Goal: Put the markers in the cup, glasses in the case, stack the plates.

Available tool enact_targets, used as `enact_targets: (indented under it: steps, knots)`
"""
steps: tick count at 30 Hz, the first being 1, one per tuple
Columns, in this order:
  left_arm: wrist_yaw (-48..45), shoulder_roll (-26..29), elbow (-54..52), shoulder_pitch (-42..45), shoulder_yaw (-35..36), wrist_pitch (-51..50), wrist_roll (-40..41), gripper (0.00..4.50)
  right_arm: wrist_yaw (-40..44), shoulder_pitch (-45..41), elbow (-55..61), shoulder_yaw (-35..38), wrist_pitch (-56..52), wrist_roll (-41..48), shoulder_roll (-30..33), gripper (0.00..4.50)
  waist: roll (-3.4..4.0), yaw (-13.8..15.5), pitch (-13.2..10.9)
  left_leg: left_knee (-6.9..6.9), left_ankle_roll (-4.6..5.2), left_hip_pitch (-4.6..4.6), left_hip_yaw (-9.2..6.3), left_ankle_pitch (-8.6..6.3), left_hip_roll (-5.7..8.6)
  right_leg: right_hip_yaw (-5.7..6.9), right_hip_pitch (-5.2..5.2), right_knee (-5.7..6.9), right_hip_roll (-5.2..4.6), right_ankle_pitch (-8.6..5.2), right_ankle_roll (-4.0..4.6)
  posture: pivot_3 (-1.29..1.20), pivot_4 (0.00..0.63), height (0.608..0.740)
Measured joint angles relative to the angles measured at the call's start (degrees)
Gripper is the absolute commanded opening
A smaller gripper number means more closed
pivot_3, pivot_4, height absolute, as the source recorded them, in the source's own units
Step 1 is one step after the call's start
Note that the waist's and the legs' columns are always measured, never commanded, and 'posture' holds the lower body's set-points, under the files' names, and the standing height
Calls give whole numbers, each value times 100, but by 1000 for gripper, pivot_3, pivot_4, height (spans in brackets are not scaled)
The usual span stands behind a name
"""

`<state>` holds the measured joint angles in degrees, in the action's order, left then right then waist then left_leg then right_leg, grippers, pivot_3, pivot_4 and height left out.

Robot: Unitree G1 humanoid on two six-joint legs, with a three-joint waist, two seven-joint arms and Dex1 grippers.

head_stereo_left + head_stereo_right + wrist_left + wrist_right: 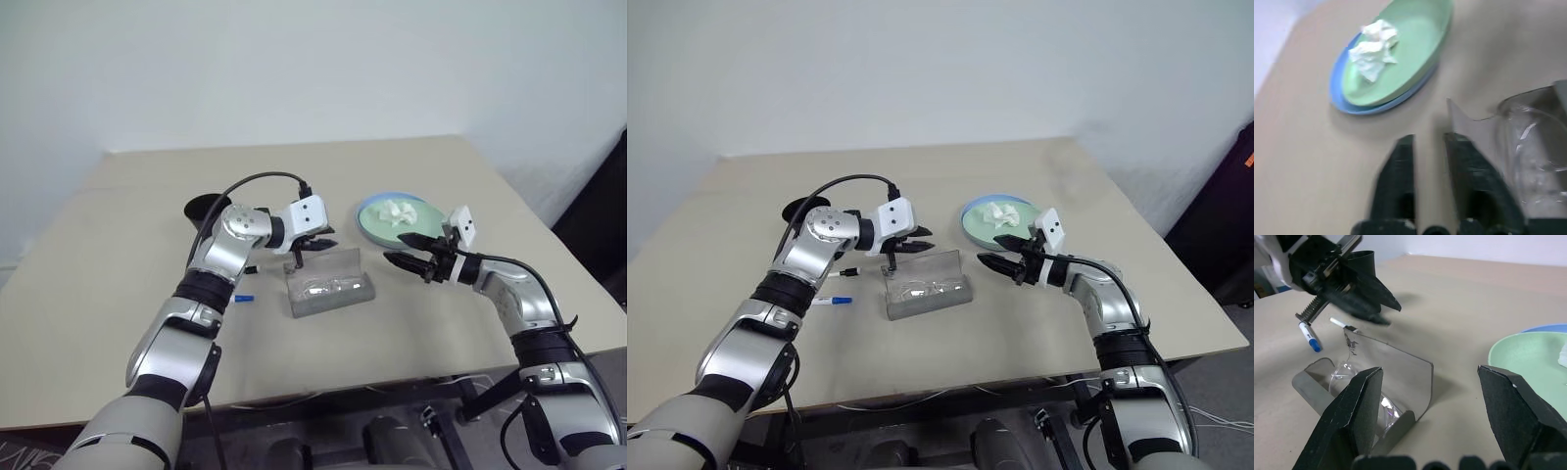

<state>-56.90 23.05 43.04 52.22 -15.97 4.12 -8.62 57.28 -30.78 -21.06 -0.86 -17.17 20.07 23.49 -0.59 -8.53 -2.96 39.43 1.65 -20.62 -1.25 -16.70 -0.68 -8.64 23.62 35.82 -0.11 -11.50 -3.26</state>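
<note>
The grey case lies open at mid-table with its lid upright, and the clear glasses rest inside it. My left gripper hovers just above the lid's top edge, nearly shut, with nothing between its fingers. My right gripper stands open to the right of the case, empty, pointing at it. The mint green plate lies on the light blue one behind the right gripper. The black cup stands behind my left arm. The blue-capped marker and the black-capped marker lie on the table left of the case.
A crumpled white tissue lies on the green plate. The beige table has open room at the left and far back. Its front edge runs well in front of the case.
</note>
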Motion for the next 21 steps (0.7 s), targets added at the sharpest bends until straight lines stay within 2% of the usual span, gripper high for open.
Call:
enact_targets:
  steps: [6,11,16,21]
  knots:
    - [591,73,757,133,-346,474,-656,40,133,1,320,4,-130,95,30,3363,0,4,0,0,0,-3,-3,0,1,2,0,-2,0,1,-2,0,0,740]
    - [696,70,1127,120,-560,758,-934,40,356,34,1004,21,-358,319,201,3363,0,64,0,0,0,-5,-5,-1,1,4,2,-2,2,0,-3,0,0,740]
    - [-117,59,892,-147,-455,701,-549,40,346,90,1178,39,-448,360,233,3363,-1,139,0,1,0,-5,-3,0,1,4,2,-1,2,0,-2,0,0,740]
    - [-980,200,-124,-611,-161,278,120,40,285,155,1179,36,-468,359,229,3363,-1,165,0,1,0,-6,-1,-1,0,3,2,-4,0,0,-3,0,0,740]
